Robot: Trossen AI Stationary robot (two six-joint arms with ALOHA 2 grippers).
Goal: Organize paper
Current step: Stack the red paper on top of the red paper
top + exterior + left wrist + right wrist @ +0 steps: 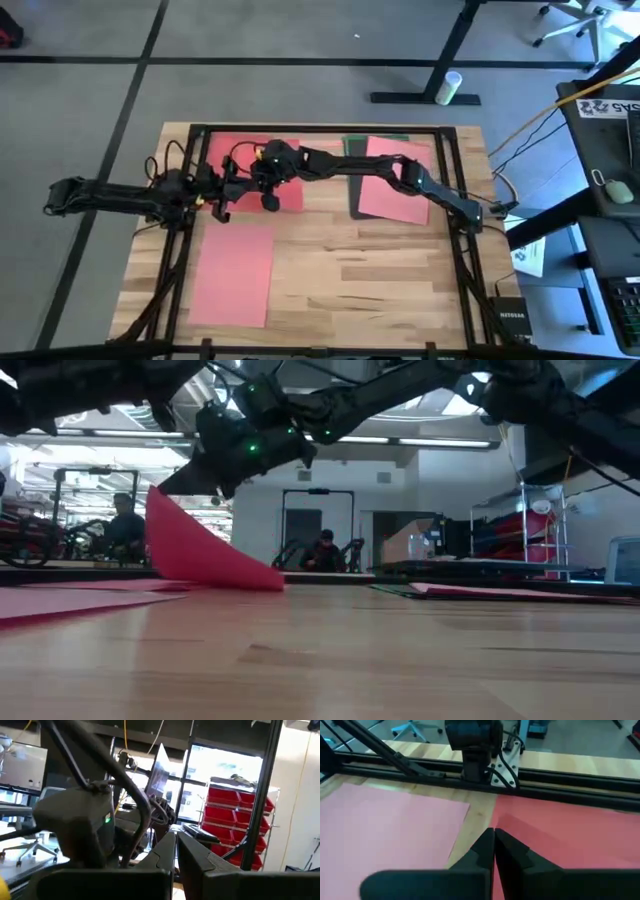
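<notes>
Right end effector (493,851) pinched narrow on lifted edge of red paper (200,555) at worktop (380,280) rear; left end effector (176,851) nearly closed, empty, alongside.

Four coloured sheets show on the tabletop (350,280): one red sheet (290,145), two pink sheets, one near the front left (233,272) and one at the back right (397,180), and one dark green sheet (352,150) under that.

Matt paper (232,272) (wood-grain table (380,280))
</notes>
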